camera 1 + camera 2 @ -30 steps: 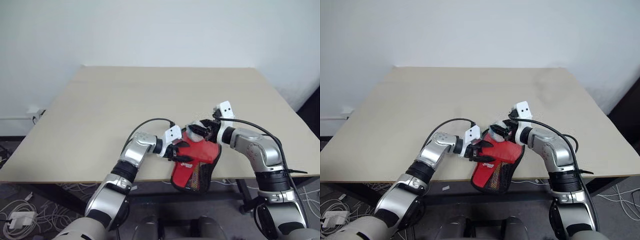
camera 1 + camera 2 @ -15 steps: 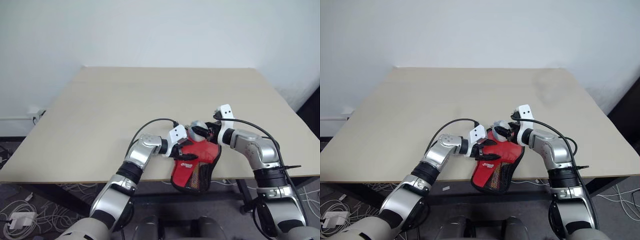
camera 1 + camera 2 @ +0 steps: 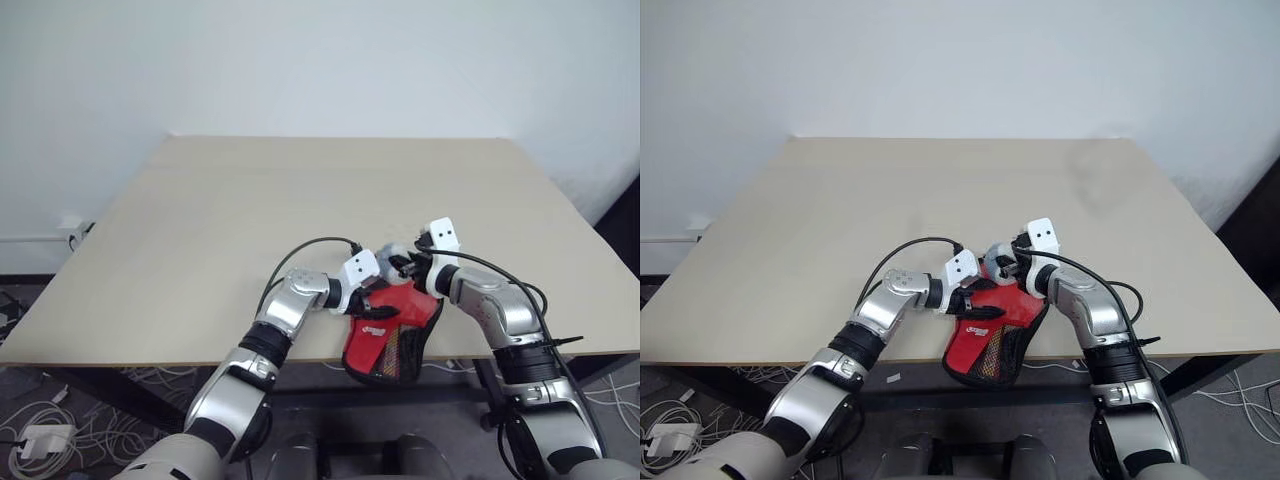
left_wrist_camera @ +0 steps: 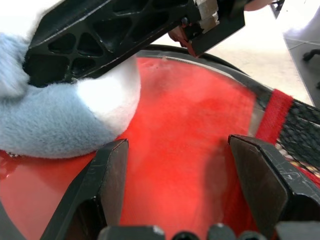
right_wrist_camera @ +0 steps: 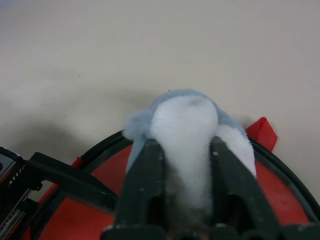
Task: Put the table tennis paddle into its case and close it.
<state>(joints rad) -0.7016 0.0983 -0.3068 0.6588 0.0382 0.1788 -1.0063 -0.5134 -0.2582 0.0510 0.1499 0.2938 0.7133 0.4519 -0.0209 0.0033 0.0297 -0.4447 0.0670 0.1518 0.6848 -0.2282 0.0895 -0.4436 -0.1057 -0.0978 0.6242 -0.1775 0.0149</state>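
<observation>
Right tool (image 5: 182,185) clamped on grey-white plush (image 5: 186,122) over case (image 3: 390,335); left tool (image 4: 187,187) spread wide.

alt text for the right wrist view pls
The right gripper is shut on a fluffy grey and white plush piece sitting at the rim of the case, whose black edge frames a red face. The left gripper's finger reaches in from one side, with tan table beyond.

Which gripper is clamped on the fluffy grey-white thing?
The right gripper: shut on the fluffy pull. The left gripper stands open over the case.
</observation>
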